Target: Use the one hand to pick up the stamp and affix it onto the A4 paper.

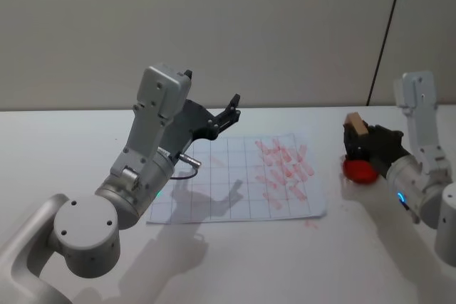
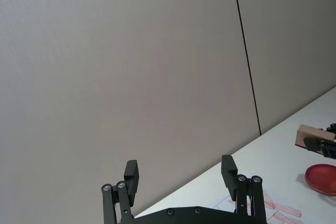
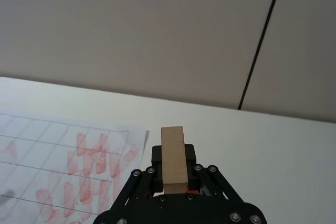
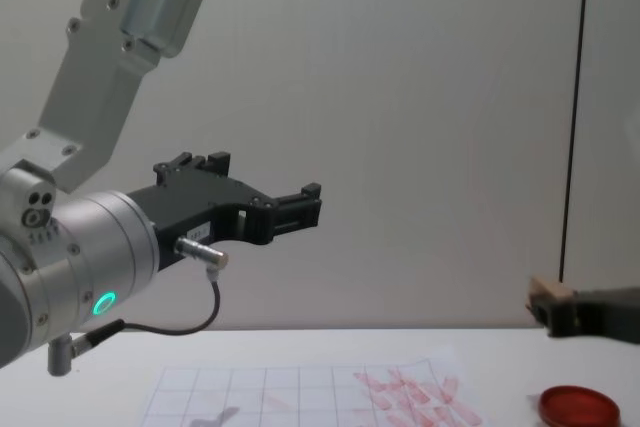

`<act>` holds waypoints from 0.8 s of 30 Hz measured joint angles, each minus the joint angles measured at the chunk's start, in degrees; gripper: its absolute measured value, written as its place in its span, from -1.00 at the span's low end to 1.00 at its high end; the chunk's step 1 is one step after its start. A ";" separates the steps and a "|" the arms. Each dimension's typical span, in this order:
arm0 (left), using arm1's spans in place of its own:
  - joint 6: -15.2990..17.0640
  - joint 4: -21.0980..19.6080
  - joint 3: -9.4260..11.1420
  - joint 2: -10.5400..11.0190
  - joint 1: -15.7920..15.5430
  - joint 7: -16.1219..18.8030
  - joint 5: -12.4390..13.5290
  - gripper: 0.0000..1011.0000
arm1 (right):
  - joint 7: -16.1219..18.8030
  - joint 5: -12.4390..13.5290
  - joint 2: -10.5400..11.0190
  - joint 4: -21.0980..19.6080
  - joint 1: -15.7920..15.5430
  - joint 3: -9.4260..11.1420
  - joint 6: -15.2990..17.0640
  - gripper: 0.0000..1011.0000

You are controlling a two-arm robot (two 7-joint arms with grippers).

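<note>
My right gripper (image 1: 358,139) is shut on the stamp (image 1: 355,124), a small tan wooden block that stands up between its fingers (image 3: 174,167). It hovers just above the red ink pad (image 1: 360,171), to the right of the A4 paper (image 1: 235,176). That white gridded sheet carries many pinkish-red marks on its right half (image 3: 84,166). From the chest, the stamp (image 4: 548,293) hangs above the pad (image 4: 578,405). My left gripper (image 1: 234,107) is raised above the paper's far left part, open and holding nothing (image 2: 179,167).
The white table (image 1: 235,261) runs back to a plain grey wall with a dark vertical seam (image 1: 385,33). The left arm's big silver body (image 1: 135,176) rises over the paper's left side and casts a shadow on it.
</note>
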 joint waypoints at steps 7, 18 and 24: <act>0.00 0.00 0.00 0.00 0.00 0.00 0.00 0.98 | 1.43 -0.90 -0.43 -2.53 -0.36 -0.86 0.28 -0.56; 0.00 0.00 0.00 0.00 0.00 0.00 0.00 0.98 | 3.60 -2.99 -1.80 -2.59 -0.74 -3.01 3.37 -0.56; 0.00 0.00 0.00 0.00 0.00 0.00 0.00 0.98 | 4.19 -4.68 -2.35 -2.04 -1.20 -4.24 5.33 -0.56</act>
